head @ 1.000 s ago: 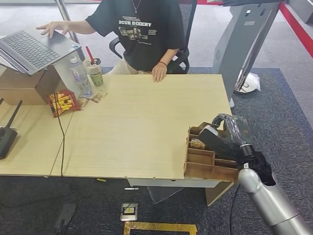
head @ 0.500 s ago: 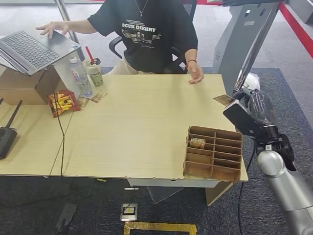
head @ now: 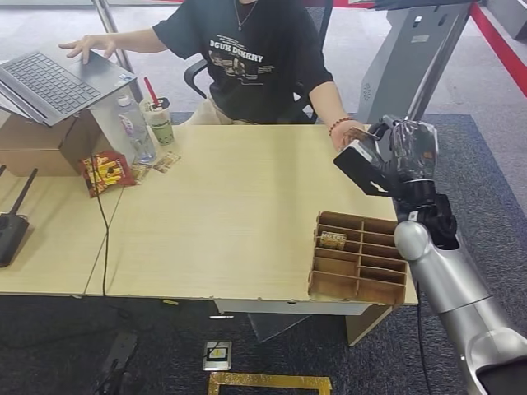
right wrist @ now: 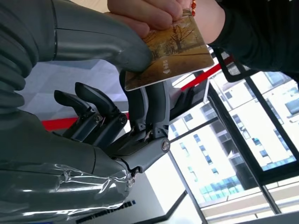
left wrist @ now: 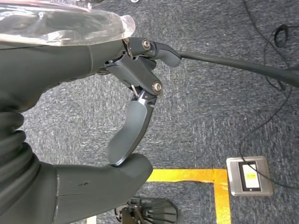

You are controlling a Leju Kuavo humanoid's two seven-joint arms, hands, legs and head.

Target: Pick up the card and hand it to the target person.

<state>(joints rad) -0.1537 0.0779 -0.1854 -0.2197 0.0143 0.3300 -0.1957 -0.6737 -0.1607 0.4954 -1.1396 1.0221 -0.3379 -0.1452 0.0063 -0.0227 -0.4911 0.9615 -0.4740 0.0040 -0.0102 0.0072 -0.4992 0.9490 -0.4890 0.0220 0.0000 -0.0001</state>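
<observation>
My right hand is raised above the table's far right corner and pinches a brown picture card between thumb and fingers. The right wrist view shows the card close up, held by my right hand, with the person's fingers gripping its other end. The seated person in a black T-shirt reaches that hand to the card. My left hand hangs over the carpet holding nothing, one finger curled onto the thumb.
A wooden compartment organizer with another card in it sits at the table's near right corner. A laptop, bottle, cup and snack packet stand far left.
My right hand lifted the card from the organizer and swung it up and toward the person. The person's hand left the table edge, reached over and took hold of the card.
</observation>
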